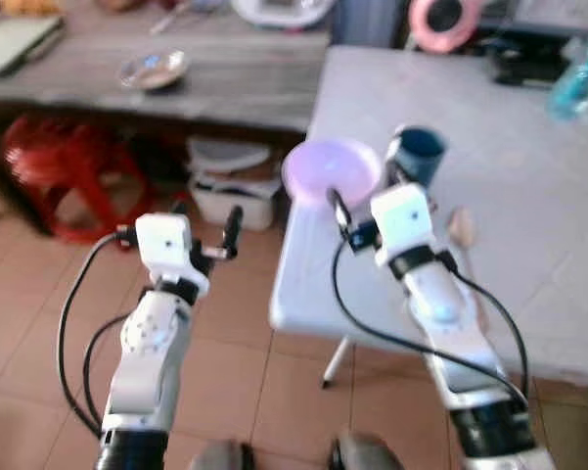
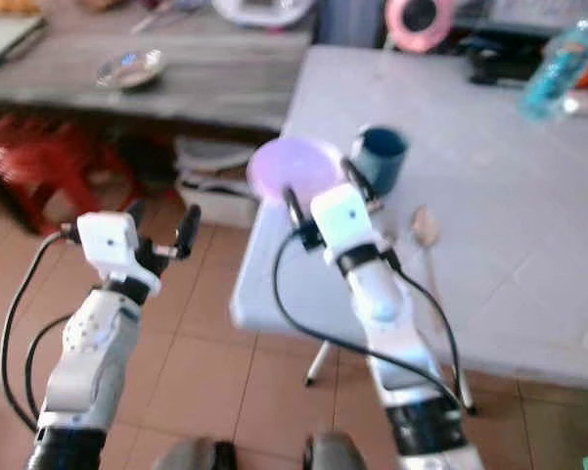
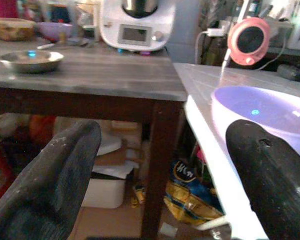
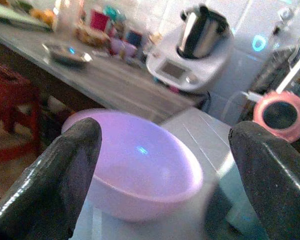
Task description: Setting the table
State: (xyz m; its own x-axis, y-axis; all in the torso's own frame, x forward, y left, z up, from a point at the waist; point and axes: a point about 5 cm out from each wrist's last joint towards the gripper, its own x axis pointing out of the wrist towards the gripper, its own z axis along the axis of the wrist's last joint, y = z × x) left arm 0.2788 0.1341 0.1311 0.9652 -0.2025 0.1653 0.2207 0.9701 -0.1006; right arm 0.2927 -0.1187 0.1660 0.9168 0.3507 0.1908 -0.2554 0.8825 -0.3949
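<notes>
No readable writing anywhere: the appliance on the wooden bench has a small display, but its characters are too blurred to make out, and the yellow packet on the floor under the bench carries a dark round mark that cannot be read. White table holds the task's things at its near left corner: purple bowl right at the edge, blue cup just beside it on the right, spoon a little nearer the robot. Right gripper hovers over the table just short of the bowl, fingers spread wide and holding nothing; in the right wrist view the bowl sits between the two black fingers, not touched. Left gripper is raised over the tiled floor, off the table's left edge, also spread open and empty. The left wrist view gives a side look at the bowl's rim and, behind it, a pink round fan. Head views show the fan only as a blur at the far edge, but they add the red stool under the bench, a metal dish on top of it, and a blue bottle at the table's far right.
</notes>
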